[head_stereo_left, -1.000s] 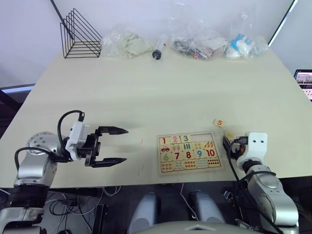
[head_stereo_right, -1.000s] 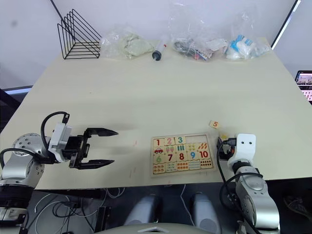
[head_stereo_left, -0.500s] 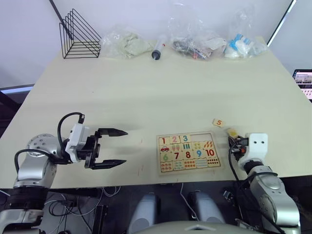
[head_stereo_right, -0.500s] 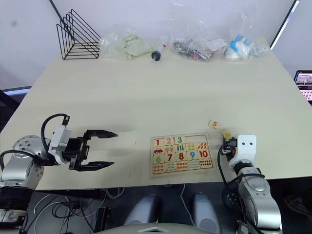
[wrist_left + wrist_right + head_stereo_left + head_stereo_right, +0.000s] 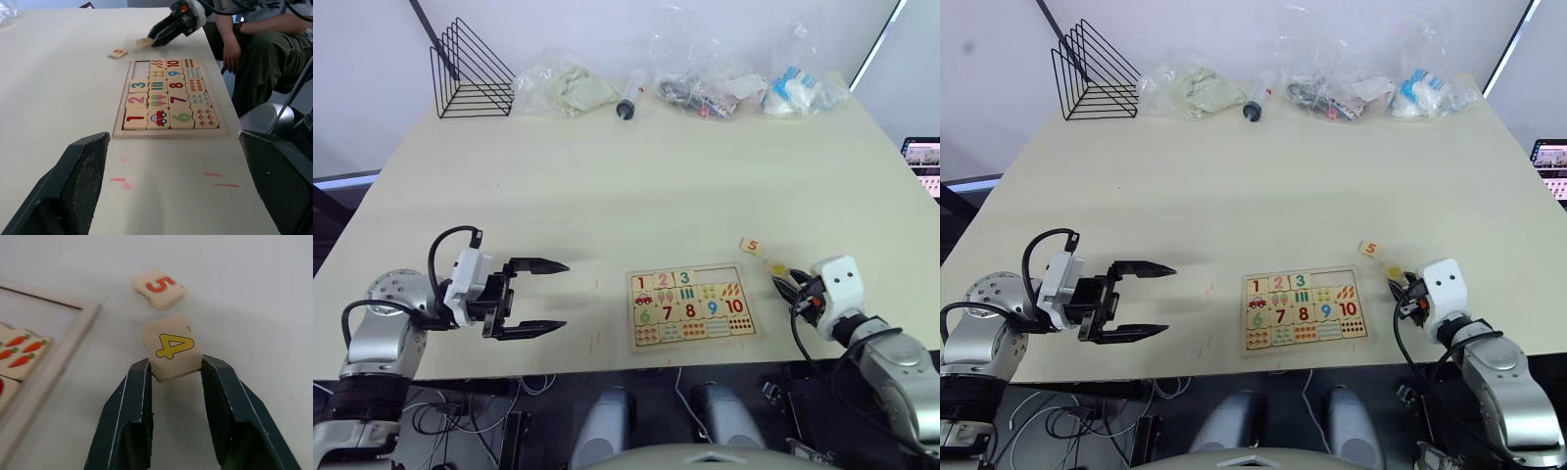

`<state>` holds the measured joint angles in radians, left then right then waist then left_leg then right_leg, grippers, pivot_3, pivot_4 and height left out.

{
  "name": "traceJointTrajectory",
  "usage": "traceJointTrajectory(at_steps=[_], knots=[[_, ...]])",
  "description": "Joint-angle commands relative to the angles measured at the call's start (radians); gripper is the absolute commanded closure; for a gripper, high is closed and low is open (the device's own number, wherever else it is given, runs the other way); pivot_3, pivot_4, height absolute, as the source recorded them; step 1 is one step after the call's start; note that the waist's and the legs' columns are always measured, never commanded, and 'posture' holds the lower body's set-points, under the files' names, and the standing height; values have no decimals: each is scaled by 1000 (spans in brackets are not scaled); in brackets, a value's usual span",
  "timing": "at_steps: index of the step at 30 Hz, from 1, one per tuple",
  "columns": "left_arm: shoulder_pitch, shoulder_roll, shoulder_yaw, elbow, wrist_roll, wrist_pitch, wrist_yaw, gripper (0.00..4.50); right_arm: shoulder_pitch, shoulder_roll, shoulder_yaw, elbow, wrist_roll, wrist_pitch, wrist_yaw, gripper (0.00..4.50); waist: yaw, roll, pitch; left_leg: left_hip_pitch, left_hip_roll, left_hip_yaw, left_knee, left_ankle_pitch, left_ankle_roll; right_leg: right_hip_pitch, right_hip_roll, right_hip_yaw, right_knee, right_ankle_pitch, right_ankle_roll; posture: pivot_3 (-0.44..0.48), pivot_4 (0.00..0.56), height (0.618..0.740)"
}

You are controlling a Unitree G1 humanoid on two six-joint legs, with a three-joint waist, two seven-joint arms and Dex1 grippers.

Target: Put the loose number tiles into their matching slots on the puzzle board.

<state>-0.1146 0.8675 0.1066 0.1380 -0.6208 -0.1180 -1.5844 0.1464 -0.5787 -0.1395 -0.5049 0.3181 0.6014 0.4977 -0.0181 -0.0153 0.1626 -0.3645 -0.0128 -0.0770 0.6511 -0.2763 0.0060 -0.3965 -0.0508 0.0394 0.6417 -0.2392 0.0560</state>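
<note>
My right gripper (image 5: 175, 374) clamps the 4 tile (image 5: 172, 347) beside the puzzle board (image 5: 692, 305); my left gripper (image 5: 548, 294) hangs spread, empty.

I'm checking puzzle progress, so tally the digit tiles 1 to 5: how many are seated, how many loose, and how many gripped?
Seated in the puzzle board: 3 (1, 2, 3)
Loose on the table: 1, the 5 tile
Held by the right gripper: 1, the 4 tile
Total: 5

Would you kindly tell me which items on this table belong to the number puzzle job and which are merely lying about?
Job:
- puzzle board
- 4 tile, gripped by the right gripper
- 5 tile, loose on the table
- two empty slots

Lying about:
- wire rack
- syringe
- plastic bags
</note>
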Motion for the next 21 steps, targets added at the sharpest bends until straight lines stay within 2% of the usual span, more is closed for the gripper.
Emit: traceJointTrajectory(at_steps=[1,7,12,16,21], knots=[[6,-3,8,-25,-6,-15,-30,0,-66,-111,0,-52,61,46,134,3620,0,0,0,0,0,0,0,0,0,0,0,0,0,0,0,0,150,740],[10,-10,11,-36,-3,-10,-30,0,-184,-235,77,-47,77,91,246,3620,3,-1,0,-2,0,-1,0,0,0,0,0,-2,-1,0,0,0,150,740],[15,-12,18,-48,-1,-1,-30,0,-382,-333,216,-10,61,121,380,3620,0,0,3,-2,0,-1,1,0,0,-1,-1,-2,-2,1,1,0,150,740],[19,-16,24,-55,2,3,-29,0,-535,-342,306,19,51,190,419,3620,2,0,4,-3,0,-3,1,0,0,-1,-1,-4,-2,1,0,0,150,740],[20,-17,24,-62,6,4,-27,0,-656,-378,429,54,-16,206,488,3620,4,0,3,-10,-1,-6,1,0,0,-6,-2,-7,-2,1,0,0,150,740]])
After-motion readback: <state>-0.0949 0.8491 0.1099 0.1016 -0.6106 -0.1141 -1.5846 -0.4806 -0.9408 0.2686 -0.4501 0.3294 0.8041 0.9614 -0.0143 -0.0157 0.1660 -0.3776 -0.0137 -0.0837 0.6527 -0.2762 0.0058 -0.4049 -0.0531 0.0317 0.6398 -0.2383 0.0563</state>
